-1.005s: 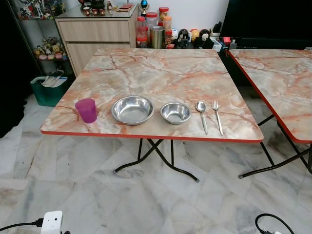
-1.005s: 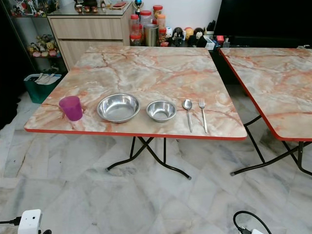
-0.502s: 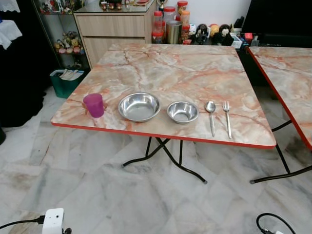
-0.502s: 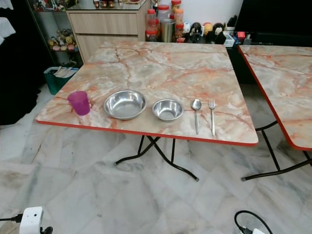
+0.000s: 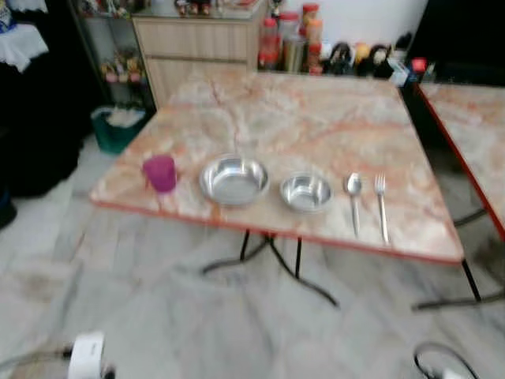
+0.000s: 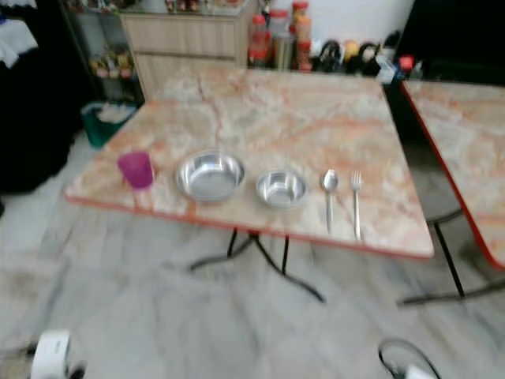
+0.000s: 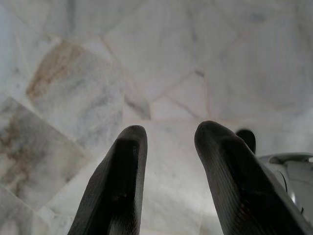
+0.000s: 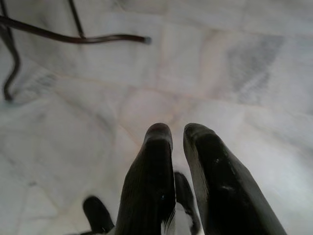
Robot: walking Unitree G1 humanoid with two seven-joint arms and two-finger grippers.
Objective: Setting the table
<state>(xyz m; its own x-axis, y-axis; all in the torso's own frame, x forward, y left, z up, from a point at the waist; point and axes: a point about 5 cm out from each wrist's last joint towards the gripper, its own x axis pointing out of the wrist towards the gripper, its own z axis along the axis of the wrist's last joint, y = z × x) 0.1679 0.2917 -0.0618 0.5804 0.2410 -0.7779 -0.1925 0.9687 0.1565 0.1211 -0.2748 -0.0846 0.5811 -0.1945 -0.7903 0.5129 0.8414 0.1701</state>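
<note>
Nearest the robot, over the marble floor (image 7: 73,58), both arms hang idle. Left gripper (image 7: 166,134): fingers a moderate gap apart, holding nothing. Right gripper (image 8: 178,133): fingers nearly closed, a narrow slit between them, holding nothing.

Farther out stands the folding surface (image 5: 316,118), blurred. Along its near edge runs one row. Large steel bowl (image 5: 233,179) taken as landmark: purple cup (image 5: 160,172) to its left, apart from it; small steel bowl (image 5: 306,192) just to its right; spoon (image 5: 353,199) beyond that, then fork (image 5: 381,204), both lying handles toward the near edge.

Judgement: one place setting appears laid and orderly. Nothing visibly remains to carry; task looks complete or close to it.

Beyond the large steel bowl, jars (image 5: 292,43) stand past the far edge.
</note>
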